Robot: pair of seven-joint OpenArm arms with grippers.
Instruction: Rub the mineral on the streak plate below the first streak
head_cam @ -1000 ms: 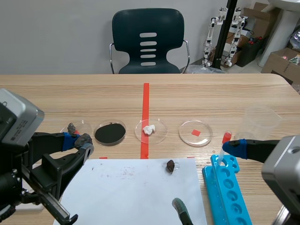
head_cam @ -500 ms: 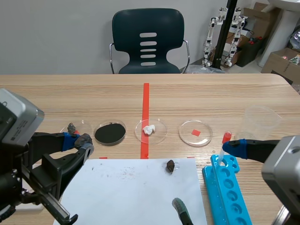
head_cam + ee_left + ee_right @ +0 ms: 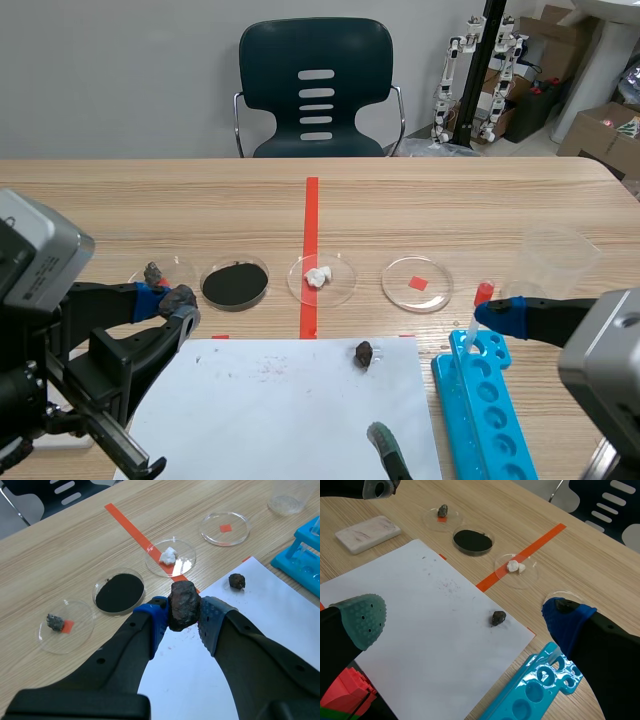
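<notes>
Mineral [image 3: 183,605], a dark reddish-brown lump, is pinched between the blue pads of the left gripper [image 3: 183,621], which hangs over the far left corner of a white sheet [image 3: 290,410] on the wooden surface [image 3: 450,200]. The streak plate [image 3: 367,534], a small white slab with faint smudges, lies on the surface just left of the sheet, well apart from the mineral; in the scene view the left arm hides it.

The right gripper [image 3: 465,617] is spread wide with nothing between its fingers, above the right side of the sheet and a blue tube rack [image 3: 485,410]. A small dark rock [image 3: 364,352] sits on the sheet near its far edge.

Beyond the sheet stands a row of four clear dishes. From left to right they are a grey-rock dish [image 3: 185,265], a black-powder dish [image 3: 265,275], a white-lump dish [image 3: 340,285] and a red-square dish [image 3: 400,290]. A clear cup [image 3: 555,260] stands far right, and a dark chair [image 3: 316,85] stands behind the surface.
</notes>
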